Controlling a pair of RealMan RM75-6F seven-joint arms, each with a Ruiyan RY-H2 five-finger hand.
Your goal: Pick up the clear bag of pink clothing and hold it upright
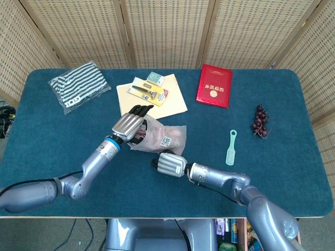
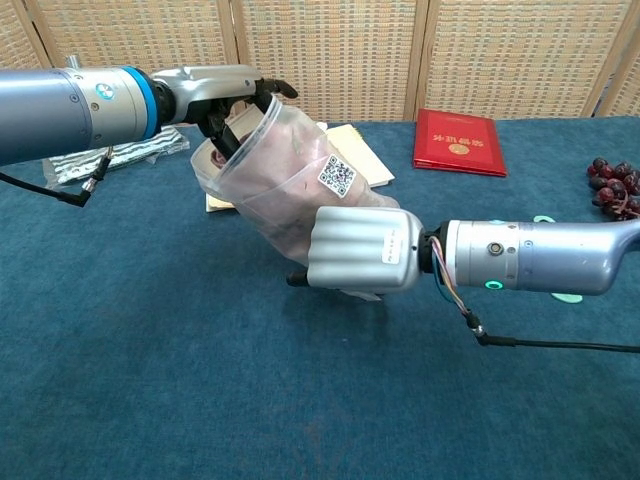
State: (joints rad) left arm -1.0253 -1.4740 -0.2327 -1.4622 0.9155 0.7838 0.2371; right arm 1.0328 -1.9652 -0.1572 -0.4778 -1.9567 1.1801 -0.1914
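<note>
Two arms meet over the blue surface (image 1: pixel 52 136), near its middle. The clear bag of pink clothing (image 2: pixel 290 190) leans between them, its top tilted left and lifted, its bottom low by the right hand. It looks light, soft and slippery, likely to sag, so I'd guess top and bottom both need support. The left hand (image 1: pixel 128 124) grips its upper end, fingers curled over the open rim. The right hand (image 2: pixel 362 250) presses against the lower end, fingers folded; whether it truly holds the plastic I cannot tell. From the chest you see the rim and white label clearly; overhead shows them too, but smaller.
</note>
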